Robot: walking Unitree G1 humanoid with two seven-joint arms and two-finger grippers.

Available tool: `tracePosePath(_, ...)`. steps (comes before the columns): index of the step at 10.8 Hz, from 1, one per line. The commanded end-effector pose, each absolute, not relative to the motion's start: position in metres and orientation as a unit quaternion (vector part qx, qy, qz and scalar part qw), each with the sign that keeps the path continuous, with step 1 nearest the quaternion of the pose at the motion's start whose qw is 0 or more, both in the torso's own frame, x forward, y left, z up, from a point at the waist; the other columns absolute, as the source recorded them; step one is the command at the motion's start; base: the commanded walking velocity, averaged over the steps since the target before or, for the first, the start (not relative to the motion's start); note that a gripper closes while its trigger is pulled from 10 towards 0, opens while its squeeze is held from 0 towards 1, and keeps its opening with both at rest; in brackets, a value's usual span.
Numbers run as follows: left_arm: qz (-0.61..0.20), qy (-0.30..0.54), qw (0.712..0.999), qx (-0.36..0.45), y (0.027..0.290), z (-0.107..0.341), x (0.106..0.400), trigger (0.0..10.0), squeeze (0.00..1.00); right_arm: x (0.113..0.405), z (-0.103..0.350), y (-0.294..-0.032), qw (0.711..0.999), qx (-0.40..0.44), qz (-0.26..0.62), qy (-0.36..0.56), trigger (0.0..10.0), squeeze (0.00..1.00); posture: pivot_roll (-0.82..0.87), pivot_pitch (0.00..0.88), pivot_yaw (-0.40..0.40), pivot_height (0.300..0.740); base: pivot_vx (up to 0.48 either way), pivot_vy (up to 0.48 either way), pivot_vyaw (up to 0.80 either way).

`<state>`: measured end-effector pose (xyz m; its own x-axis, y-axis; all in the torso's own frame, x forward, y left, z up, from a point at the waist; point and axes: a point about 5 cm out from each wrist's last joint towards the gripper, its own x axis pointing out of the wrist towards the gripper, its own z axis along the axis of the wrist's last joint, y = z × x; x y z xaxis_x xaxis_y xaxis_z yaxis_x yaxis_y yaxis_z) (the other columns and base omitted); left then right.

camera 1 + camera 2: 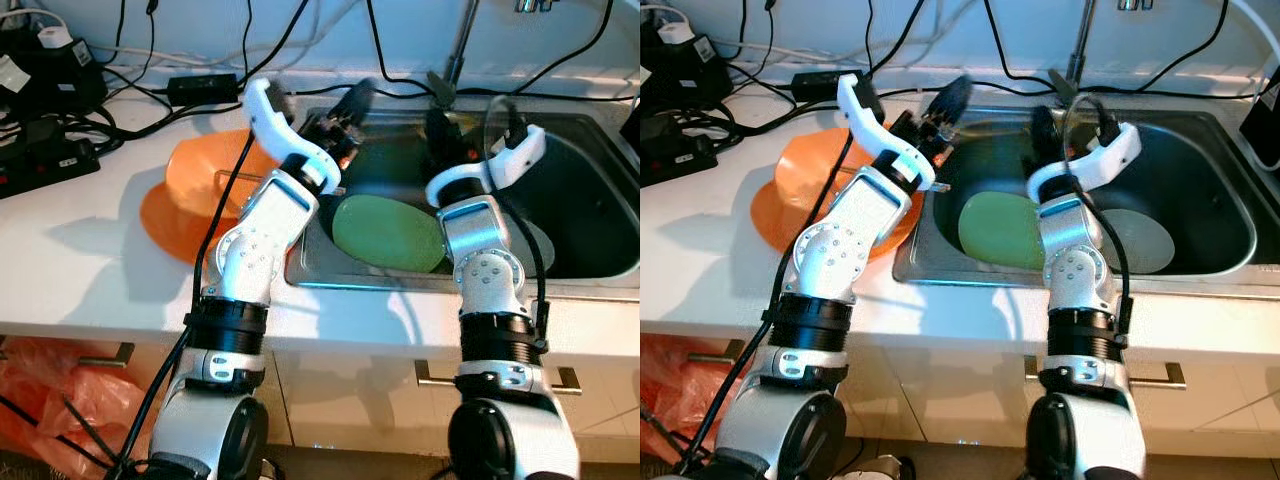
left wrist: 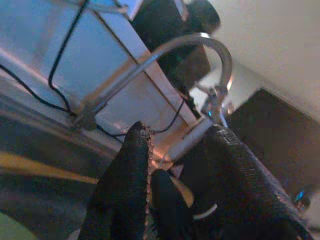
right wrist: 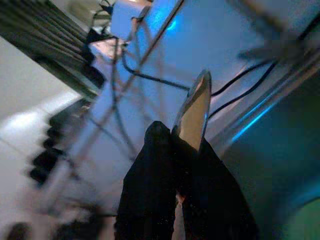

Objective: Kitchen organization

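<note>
Left eye view: a stainless steel sink (image 1: 600, 262) is being seen set into a white countertop (image 1: 90, 270); a green oval plate (image 1: 388, 232) is lying in the sink's near left part, with a grey round plate (image 1: 545, 245) just beside it on the basin floor. An orange plastic bowl (image 1: 205, 180) is resting on an orange round plate (image 1: 165, 225) on the counter, just left of the sink. The left gripper (image 1: 352, 105) is being held over the sink's rear left corner; the right gripper (image 1: 440, 125) is being held over the basin's back, near the chrome tap stem (image 1: 462, 45). Black cables (image 1: 130, 85) and a black power strip (image 1: 45, 165) are lying at the counter's rear left. Right eye view: the same layout is being shown. Left wrist view: the left gripper's fingers (image 2: 125, 190) are being closed on a dark utensil, with the curved tap spout beyond. Right wrist view: the right gripper's fingers (image 3: 150, 195) are being clenched on a thin flat metal utensil (image 3: 195, 112), its kind not being discernible.
</note>
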<state>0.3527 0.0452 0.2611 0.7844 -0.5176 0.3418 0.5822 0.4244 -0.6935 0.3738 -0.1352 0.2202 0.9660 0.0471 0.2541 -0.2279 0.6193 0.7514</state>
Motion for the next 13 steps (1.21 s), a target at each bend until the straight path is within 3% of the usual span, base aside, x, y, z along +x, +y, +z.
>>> tracePosePath(1,-0.342,-0.042,0.851,-0.397,0.045,0.263,0.349,10.0,1.0,0.376,0.217,-0.139,0.915,0.387,0.049,-0.102,0.0,0.0,0.08,0.052,0.033,0.74,0.0,0.0,0.0)
tracePosePath(2,-0.347,-0.049,0.866,-0.357,0.05,0.264,0.346,10.0,1.0,0.378,0.205,-0.151,0.95,0.303,-0.004,-0.08,0.0,0.0,0.09,0.056,0.035,0.74,0.0,0.0,0.0)
tracePosePath(3,-0.356,-0.051,0.875,-0.323,0.054,0.265,0.341,10.0,1.0,0.378,0.198,-0.157,0.965,0.252,-0.026,-0.066,0.0,0.0,0.09,0.056,0.035,0.74,0.0,0.0,0.0)
tracePosePath(5,-0.374,-0.037,0.909,-0.18,0.066,0.253,0.329,10.0,1.0,0.38,0.182,-0.164,0.991,0.118,-0.052,-0.036,0.0,0.0,0.09,0.057,0.034,0.74,0.0,0.0,0.0)
tracePosePath(10,-0.36,-0.016,0.932,0.038,0.099,0.244,0.311,10.0,1.0,0.378,0.155,-0.164,0.999,-0.028,-0.036,0.022,0.0,0.0,0.11,0.062,0.035,0.74,0.0,0.0,0.0)
tracePosePath(13,-0.337,-0.02,0.939,0.069,0.117,0.241,0.311,10.0,1.0,0.377,0.142,-0.165,0.996,-0.064,-0.018,0.059,0.0,0.0,0.12,0.06,0.033,0.74,0.0,0.0,0.0)
